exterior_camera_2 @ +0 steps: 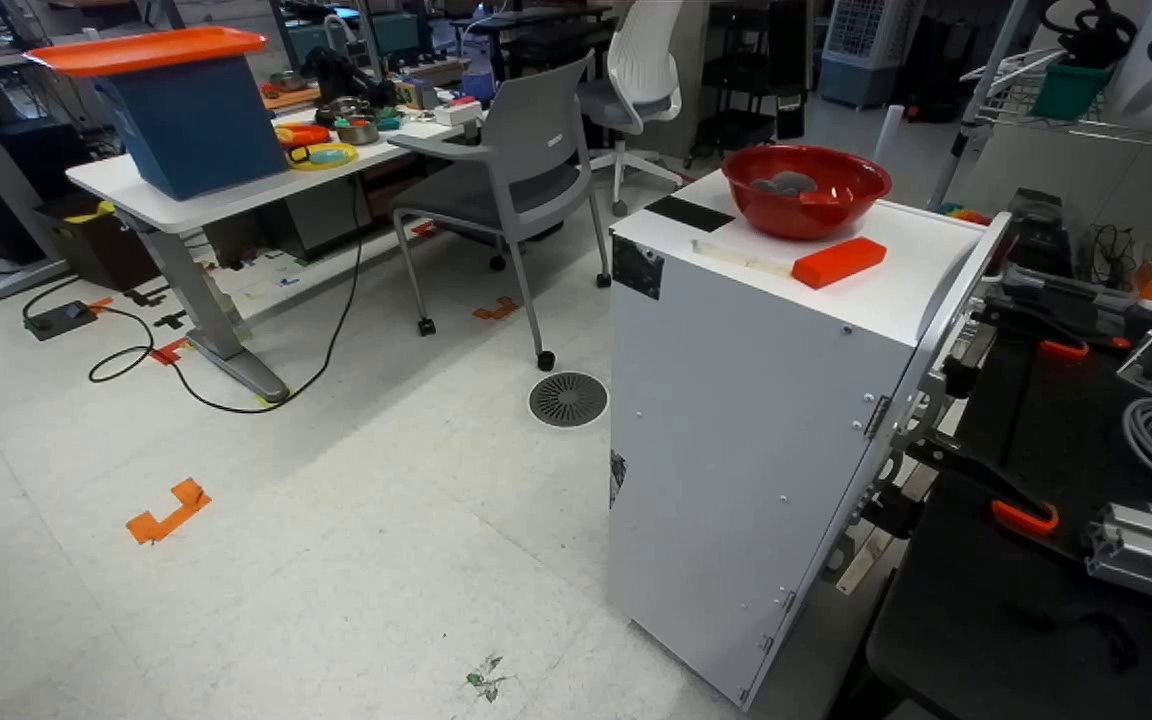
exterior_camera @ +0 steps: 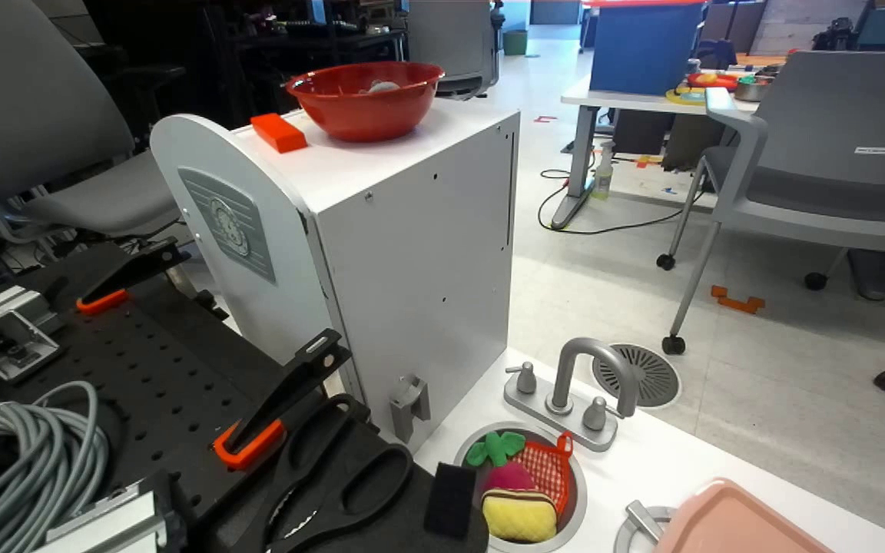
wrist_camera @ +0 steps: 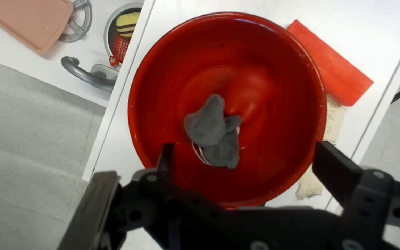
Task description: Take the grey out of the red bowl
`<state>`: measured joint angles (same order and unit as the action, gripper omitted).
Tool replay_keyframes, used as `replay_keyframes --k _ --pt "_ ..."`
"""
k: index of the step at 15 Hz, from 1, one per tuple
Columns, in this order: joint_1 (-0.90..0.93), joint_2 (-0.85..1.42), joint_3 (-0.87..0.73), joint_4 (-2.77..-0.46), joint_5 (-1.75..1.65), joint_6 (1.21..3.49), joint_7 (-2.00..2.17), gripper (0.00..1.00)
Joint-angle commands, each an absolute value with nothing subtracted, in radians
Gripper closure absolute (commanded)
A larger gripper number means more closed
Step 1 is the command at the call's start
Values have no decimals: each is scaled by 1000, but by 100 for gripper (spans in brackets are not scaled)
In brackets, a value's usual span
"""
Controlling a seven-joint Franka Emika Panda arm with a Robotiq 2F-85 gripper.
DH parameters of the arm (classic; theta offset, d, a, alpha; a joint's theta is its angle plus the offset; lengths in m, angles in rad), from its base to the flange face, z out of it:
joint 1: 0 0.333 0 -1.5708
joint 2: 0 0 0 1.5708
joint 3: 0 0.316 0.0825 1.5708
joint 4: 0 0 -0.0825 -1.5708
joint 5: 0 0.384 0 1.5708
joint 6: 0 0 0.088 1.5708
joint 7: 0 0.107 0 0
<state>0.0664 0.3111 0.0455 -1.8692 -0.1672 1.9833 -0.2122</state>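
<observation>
In the wrist view, a wide glossy red bowl fills most of the picture. Low in its middle lies the grey, a soft, crumpled cloth-like piece with some thin pale edging. Both exterior views show the red bowl upright on top of a white cabinet, and part of the grey shows over its rim. My gripper hangs above the bowl, its two black fingers spread wide with nothing between them. The grey appears beyond the fingertips, nearer the left finger. Neither exterior view shows the arm.
An orange-red block lies close beside the bowl on the cabinet top. Below the cabinet are a grey faucet, a sink holding toy food, and a pink tray. Black clamps grip a dark table.
</observation>
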Motion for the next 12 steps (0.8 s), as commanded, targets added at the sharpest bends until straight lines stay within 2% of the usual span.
replay_keyframes --k 1,12 --pt "59 274 53 -1916 -157 1982 -204 0" --pt "4 313 37 -1936 -105 1962 -249 0"
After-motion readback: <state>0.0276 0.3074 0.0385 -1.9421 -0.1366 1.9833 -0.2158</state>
